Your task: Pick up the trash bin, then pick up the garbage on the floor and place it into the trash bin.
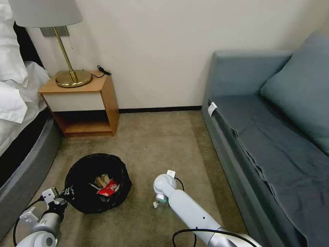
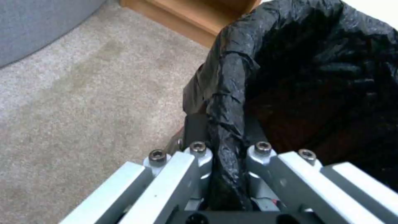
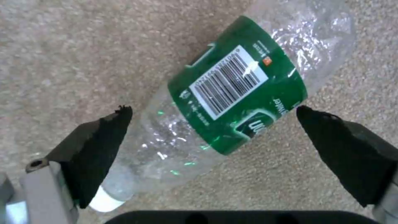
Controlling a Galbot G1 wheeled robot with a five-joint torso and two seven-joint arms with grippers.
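The trash bin [image 1: 97,183] stands on the tan carpet [image 1: 161,144] between the bed's grey base [image 1: 24,171] and the right arm, in front of the wooden nightstand [image 1: 82,103]. Its crinkled black bag [image 2: 290,77] is folded over the rim. Inside lie a red-and-white crushed packet [image 1: 109,188] and a tan crumpled paper [image 1: 102,179], touching each other.

The left tool [image 1: 63,199] is at the bin's near-left rim. In the left wrist view, the left tool [image 2: 226,174] is clenched on the rim, with a fold of black bag pinched between its silver fingers [image 2: 195,174].

The clear bottle [image 3: 224,105] with the green label lies on its side on the carpet, crushed and dented, its white cap [image 3: 104,202] beside one black finger pad. A barcode panel faces up on the label. The right tool [image 3: 213,113] is released, its two black pads [image 3: 99,146] spread wide on either side of the bottle's body, straddling it. I cannot tell whether either pad touches the plastic.

In the head view the right arm [image 1: 192,209] reaches down to the floor just right of the bin, its wrist bent downward and covering the right tool [image 1: 161,202]; the bottle's cap [image 1: 155,204] peeks out beside it.

A brass lamp [image 1: 70,68] sits on the nightstand, and a blue-grey sofa [image 1: 274,137] runs along the right side.
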